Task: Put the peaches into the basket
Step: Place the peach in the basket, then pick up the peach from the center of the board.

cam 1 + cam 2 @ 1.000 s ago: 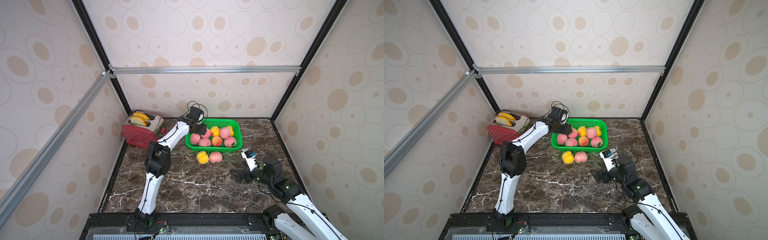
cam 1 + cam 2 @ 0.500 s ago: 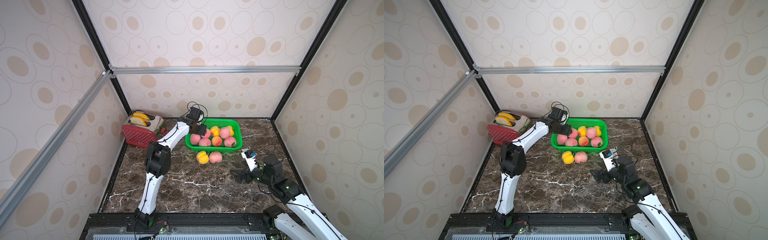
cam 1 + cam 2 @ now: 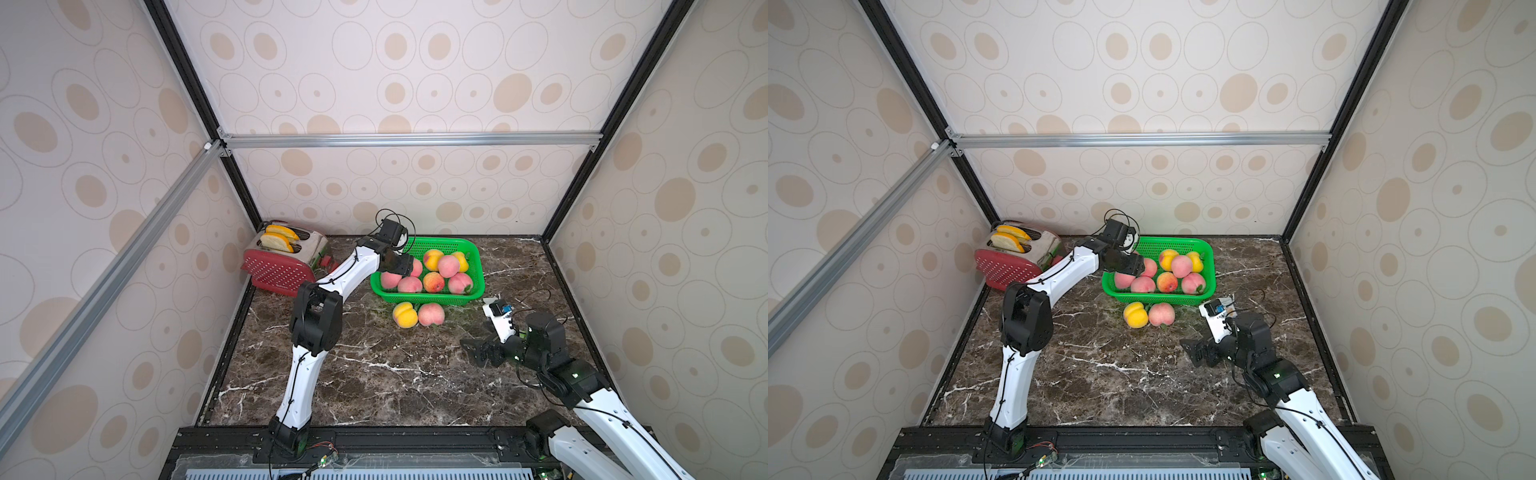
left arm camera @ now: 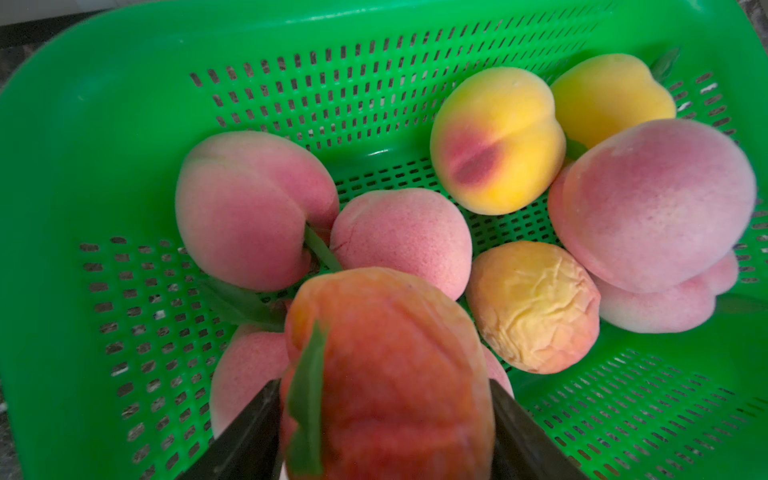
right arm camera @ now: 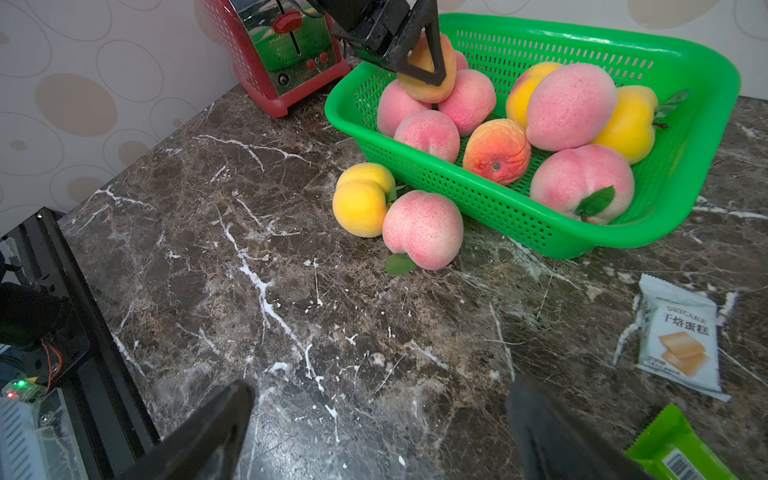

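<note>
You are most of the way through: the basket [image 3: 428, 297], set against the back edge of the worktop [image 3: 374, 386] a little right of its middle, already has about nine peaches [image 5: 569, 108] lying in it, pink ones, yellow ones and a wrinkled orange one. Your left gripper [image 3: 401, 266] is over the basket's left end with an orange-red peach [image 4: 386, 374] between its jaws, which press on the fruit's two sides. That fruit already rests on the pink peaches [image 5: 428, 133] under it, so by my reckoning it only needs letting go and the arm lifting clear. Two are left outside: a yellow peach [image 5: 363, 199] and a pink peach [image 5: 422, 228], touching each other on the worktop just beside the basket's front wall, toward its left end. Your right gripper [image 5: 380, 388] hangs low over the worktop toward the front right, jaws spread wide with nothing in them, apart from that pair but facing it, so it looks the handier arm for them. The toaster [image 3: 286, 262] at the back left corner and the snack packets [image 5: 681, 336] near the right edge are no part of the job
</note>
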You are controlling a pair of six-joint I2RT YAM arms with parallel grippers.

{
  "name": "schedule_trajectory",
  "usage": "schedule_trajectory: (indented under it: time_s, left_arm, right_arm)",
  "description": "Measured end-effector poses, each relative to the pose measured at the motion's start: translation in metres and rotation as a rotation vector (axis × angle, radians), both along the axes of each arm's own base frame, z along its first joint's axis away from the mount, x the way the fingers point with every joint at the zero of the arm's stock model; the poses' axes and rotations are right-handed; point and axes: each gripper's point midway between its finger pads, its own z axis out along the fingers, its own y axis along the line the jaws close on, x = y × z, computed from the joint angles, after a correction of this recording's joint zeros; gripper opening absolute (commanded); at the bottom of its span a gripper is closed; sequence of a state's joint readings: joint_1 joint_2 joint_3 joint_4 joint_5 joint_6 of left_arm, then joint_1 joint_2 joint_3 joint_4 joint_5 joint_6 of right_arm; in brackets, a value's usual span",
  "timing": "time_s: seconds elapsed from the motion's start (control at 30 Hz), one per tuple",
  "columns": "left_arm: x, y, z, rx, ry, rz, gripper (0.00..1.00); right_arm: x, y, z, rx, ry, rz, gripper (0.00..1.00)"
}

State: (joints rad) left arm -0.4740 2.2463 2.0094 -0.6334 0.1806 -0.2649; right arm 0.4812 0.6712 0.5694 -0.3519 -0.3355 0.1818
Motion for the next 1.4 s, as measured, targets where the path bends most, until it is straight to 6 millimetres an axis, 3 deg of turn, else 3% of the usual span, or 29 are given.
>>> schedule_trajectory:
  time_s: [0.4,0.6,0.87,0.97,1.2,1.4]
  left_arm:
    - [-0.005,0.003,-0.001,0.008,0.006,-0.002,0.89]
    - [-0.021,0.012,0.026,-0.003,-0.025,0.001,0.95]
    - [-0.068,0.032,0.08,-0.067,-0.089,0.016,0.99]
    - [-0.086,0.04,0.082,-0.078,-0.079,0.023,0.99]
    - [-0.135,0.06,0.066,-0.075,-0.022,0.031,0.99]
    - [-0.171,0.074,0.073,-0.087,-0.04,0.023,0.99]
  right_arm:
    - [0.002,0.001,-0.008,-0.016,0.026,0.001,1.0]
    - [0.004,0.001,-0.013,-0.029,0.041,-0.006,1.0]
    - [0.014,0.002,-0.027,-0.056,0.084,-0.026,1.0]
    - [0.02,0.005,-0.031,-0.062,0.093,-0.026,1.0]
    - [0.039,0.014,-0.044,-0.088,0.138,-0.029,1.0]
    - [0.059,0.023,-0.054,-0.081,0.167,-0.058,1.0]
